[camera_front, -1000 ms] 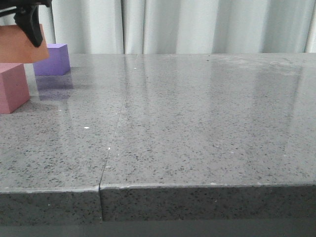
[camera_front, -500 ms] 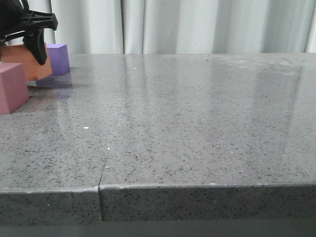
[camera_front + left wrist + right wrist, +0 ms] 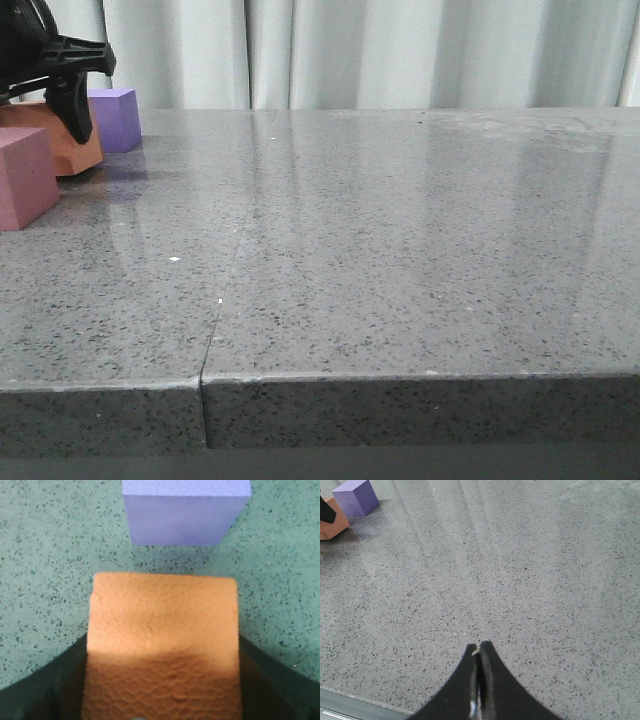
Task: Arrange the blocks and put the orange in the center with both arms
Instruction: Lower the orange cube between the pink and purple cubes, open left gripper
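We saw orange cube (image 3: pixel 162 645) clamped between left gripper (image 3: pixel 162 700) jaws, on bench (image 3: pixel 400 250) between purple cube (image 3: pixel 186 511) and pink-red cube (image 3: pixel 25 177). Right gripper (image 3: pixel 479 680) jaws pressed together, empty.

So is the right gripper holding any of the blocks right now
No, the right gripper has its fingers pressed together with nothing between them, over bare table.

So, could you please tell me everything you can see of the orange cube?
The orange cube is matte foam with a crinkled, cell-patterned skin and a small dent on the face seen from the left wrist. It sits between the left gripper's dark fingers, low at the table, between the purple cube behind and the pink-red cube in front.
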Tool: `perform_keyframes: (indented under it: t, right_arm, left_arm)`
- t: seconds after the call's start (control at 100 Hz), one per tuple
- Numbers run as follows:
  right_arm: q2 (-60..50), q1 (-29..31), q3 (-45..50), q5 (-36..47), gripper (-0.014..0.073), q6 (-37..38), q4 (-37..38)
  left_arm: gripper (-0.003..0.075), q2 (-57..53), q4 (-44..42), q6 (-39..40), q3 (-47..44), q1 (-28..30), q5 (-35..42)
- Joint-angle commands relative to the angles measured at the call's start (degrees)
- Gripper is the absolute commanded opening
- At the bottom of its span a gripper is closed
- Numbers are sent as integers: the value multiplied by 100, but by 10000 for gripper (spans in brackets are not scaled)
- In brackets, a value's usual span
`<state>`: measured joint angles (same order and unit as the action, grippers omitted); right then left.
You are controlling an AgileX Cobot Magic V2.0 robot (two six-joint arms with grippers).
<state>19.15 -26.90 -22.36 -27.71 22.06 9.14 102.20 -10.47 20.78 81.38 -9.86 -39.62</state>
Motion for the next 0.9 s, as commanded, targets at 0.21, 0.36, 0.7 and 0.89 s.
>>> perform_keyframes:
  t: [0.21, 0.36, 0.7, 0.89]
  right_arm:
    - [25, 8, -145, 446, -68, -21, 120]
    - [25, 8, -145, 446, -68, -21, 120]
    - [25, 8, -145, 446, -68, -21, 120]
    - [25, 8, -145, 446, -68, -21, 120]
  left_arm:
    - [589, -271, -10, 64, 137, -5, 325]
    - [599, -282, -10, 64, 137, -5, 327]
    - [598, -643, -10, 44, 137, -5, 400]
    - [498, -1091, -10, 44, 129, -5, 489]
